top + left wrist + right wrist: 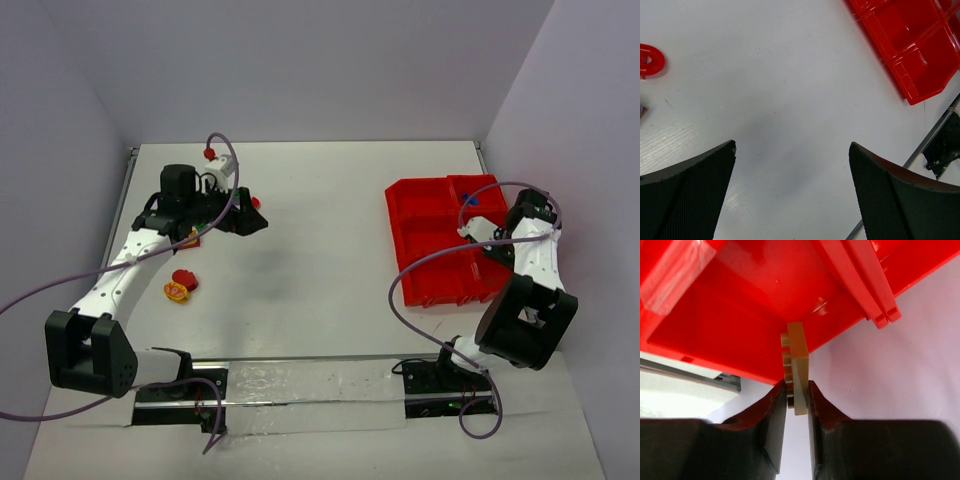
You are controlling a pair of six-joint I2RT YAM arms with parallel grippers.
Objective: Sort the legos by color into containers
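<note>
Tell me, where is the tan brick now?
Right wrist view: the tan brick is pinched in the right gripper, over a compartment of the red tray.

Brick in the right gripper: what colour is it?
The brick is tan, a dull yellow-brown; the right wrist view shows it best.

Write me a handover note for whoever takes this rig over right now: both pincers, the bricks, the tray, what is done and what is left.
Left pincer: open and empty, over bare table.
Right pincer: shut on a tan brick, at the tray, not yet released.
Done: a blue bit appears to lie in a far tray compartment.
Left: drop the tan brick. Loose on the left side are a red bit by the left pincer, and a red and yellow pair nearer the bases.
</note>
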